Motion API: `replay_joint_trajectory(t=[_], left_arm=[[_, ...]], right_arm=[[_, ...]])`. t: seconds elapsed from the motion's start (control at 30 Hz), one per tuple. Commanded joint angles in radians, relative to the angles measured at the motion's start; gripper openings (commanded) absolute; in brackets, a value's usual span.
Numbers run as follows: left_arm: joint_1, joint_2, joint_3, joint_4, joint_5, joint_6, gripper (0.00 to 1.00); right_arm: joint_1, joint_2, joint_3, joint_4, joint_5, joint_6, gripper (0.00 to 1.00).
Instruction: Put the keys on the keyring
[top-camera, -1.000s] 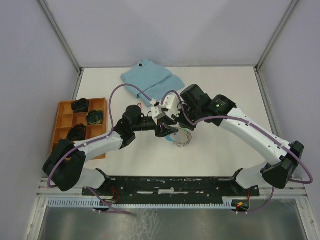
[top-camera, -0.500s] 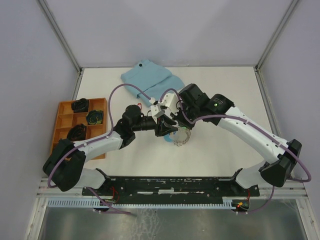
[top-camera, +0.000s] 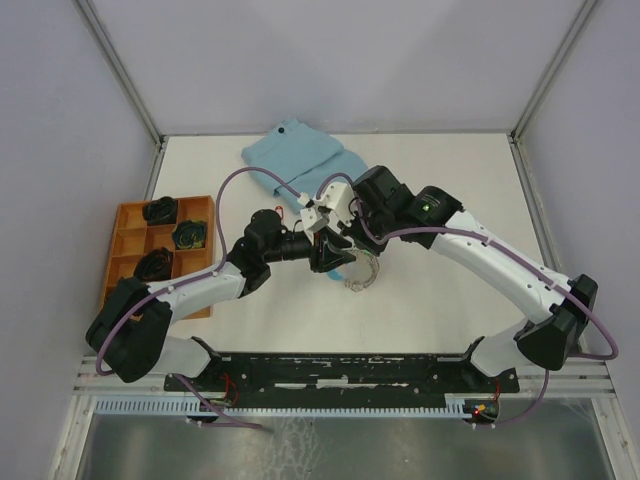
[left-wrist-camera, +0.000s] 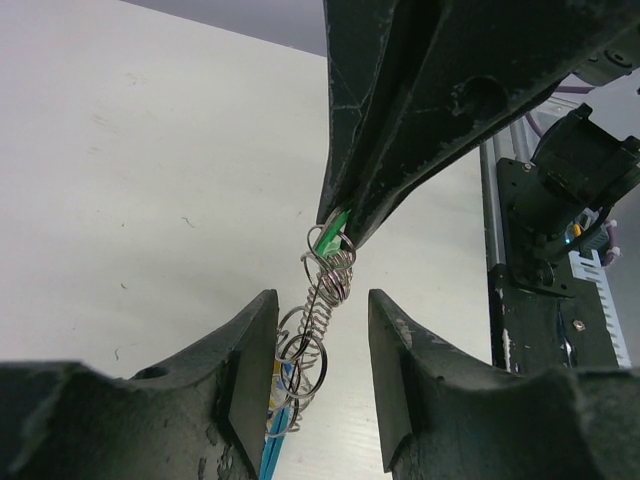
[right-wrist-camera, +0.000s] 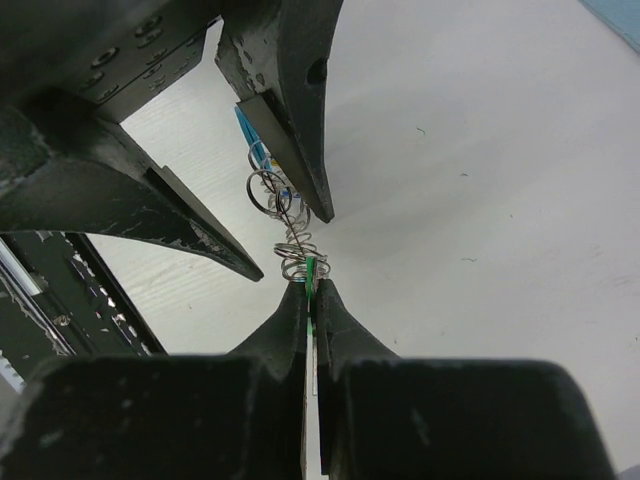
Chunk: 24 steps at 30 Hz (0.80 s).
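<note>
Grip, right: the right gripper (right-wrist-camera: 312, 295) is pressed together on the green-tagged key (left-wrist-camera: 330, 232). Only a sliver of the green tag shows at its tips, and the metal blade is hidden between the fingers.
Grip, left: the left gripper (left-wrist-camera: 322, 300) has its fingers apart, one on each side of the keyring (left-wrist-camera: 305, 345). The wire loops sit close to one pad. I cannot tell whether they touch it.
Keyring: a string of thin wire loops runs from the right gripper's tips into the gap of the left one. Its light-blue strap (left-wrist-camera: 272, 455) is cut off by the lower edge of the left wrist view.
Link: the topmost loop meets the green tag. Whether the key is threaded through it is too fine to make out.
Top view: both wrists crowd over the centre of the table (top-camera: 440, 170) and cover the meeting point. Only a curve of the loops peeks out beneath them.
Left side: an orange tray (top-camera: 113, 260) holds dark bundles (top-camera: 190, 235) in three compartments, too small to identify.
Far side: a folded light-blue cloth (top-camera: 300, 160) is partly hidden by cable and arm.
</note>
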<state>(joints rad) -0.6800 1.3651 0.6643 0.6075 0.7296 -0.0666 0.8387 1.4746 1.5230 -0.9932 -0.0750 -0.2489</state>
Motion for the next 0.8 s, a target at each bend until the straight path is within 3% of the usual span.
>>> replay_joint_trajectory(t=[0.0,0.2,0.5,0.77], left_arm=[[-0.055,-0.015,0.044,0.116,0.044,0.04,0.48],[-0.055,-0.012,0.017,0.202,-0.007,0.016,0.36],[-0.055,0.0,-0.031,0.336,-0.018,-0.015,0.03],[-0.055,-0.047,-0.073,0.299,-0.03,0.041,0.03]], right_arm=[[0.075,0.082,0.0,0.039,-0.035,-0.045,0.01],[0.08,0.089,0.002,0.039,-0.053,-0.035,0.01],[0.081,0.085,-0.006,0.034,-0.069,-0.028,0.01],[0.058,0.077,-0.007,-0.044,-0.009,-0.075,0.01]])
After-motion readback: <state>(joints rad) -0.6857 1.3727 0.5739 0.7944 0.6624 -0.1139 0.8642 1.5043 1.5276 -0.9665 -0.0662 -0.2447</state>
